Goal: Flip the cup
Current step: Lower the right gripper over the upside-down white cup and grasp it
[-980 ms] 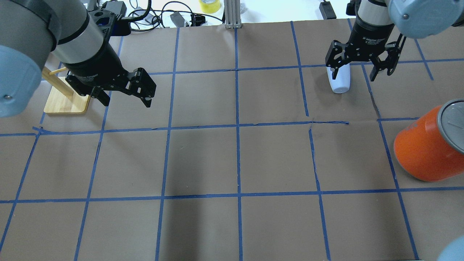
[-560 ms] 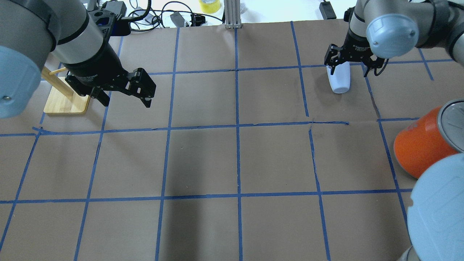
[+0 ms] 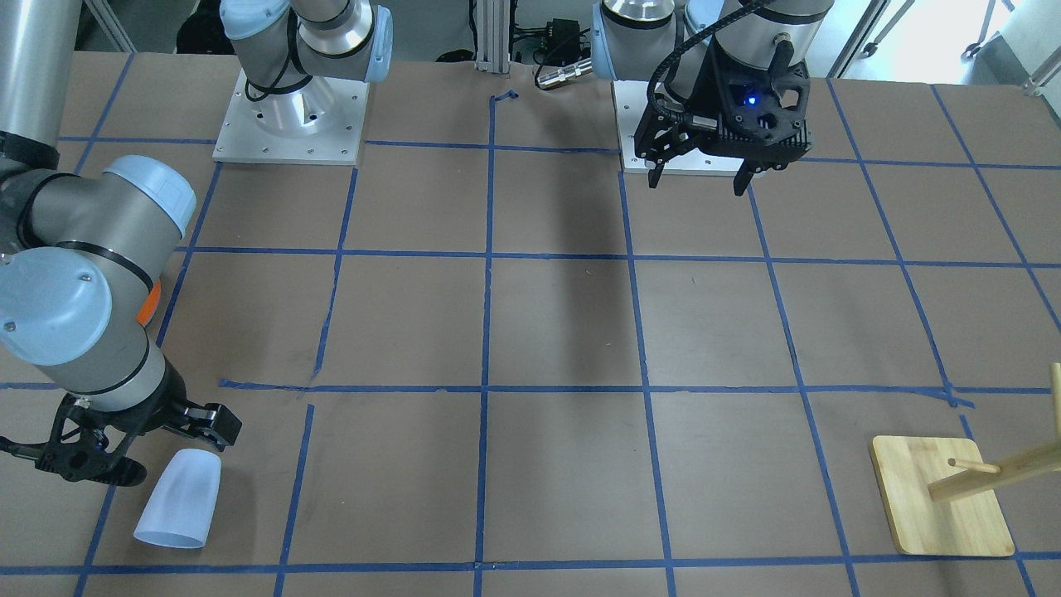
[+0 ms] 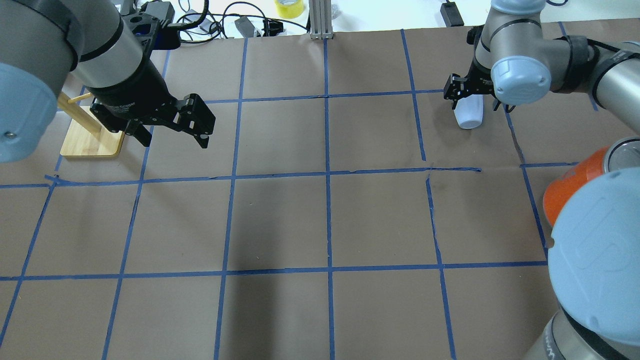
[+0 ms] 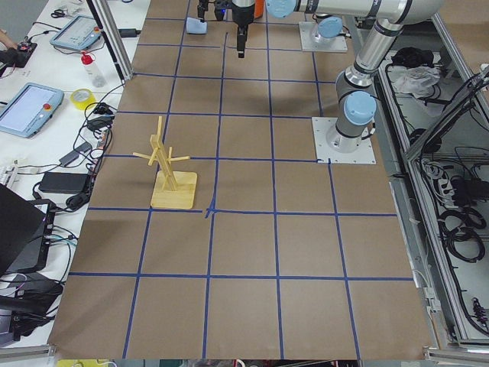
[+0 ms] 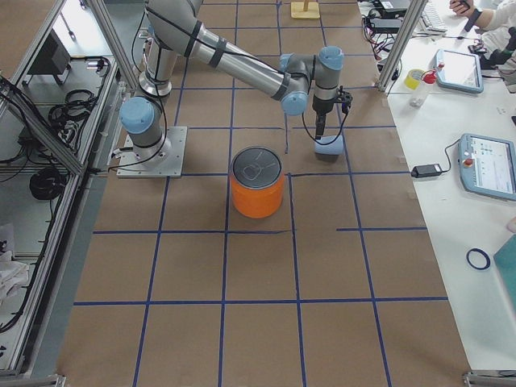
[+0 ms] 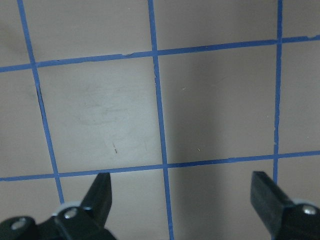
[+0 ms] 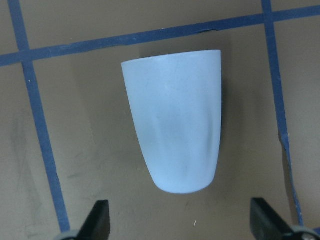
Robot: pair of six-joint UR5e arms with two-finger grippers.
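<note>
The cup (image 3: pixel 177 499) is a small pale blue-white tumbler lying on its side on the brown paper, its wide rim pointing away from the robot. It also shows in the overhead view (image 4: pixel 470 114), the right wrist view (image 8: pixel 175 122) and the exterior right view (image 6: pixel 328 146). My right gripper (image 3: pixel 149 452) is open and empty, low over the cup's narrow base, one finger on each side and not touching it (image 8: pixel 182 222). My left gripper (image 4: pixel 175 134) is open and empty, hanging above bare paper far from the cup (image 7: pixel 182 187).
A large orange can (image 6: pixel 257 184) with a silver top stands near the right arm, partly hidden by its elbow in the overhead view (image 4: pixel 570 190). A wooden peg stand (image 4: pixel 92 140) sits on the robot's left. Cables lie beyond the table's far edge.
My right arm has swung and tilted, bringing its open gripper lower and closer to the cup's base. Its elbow now covers much of the orange can. The cup and left arm have not moved.
</note>
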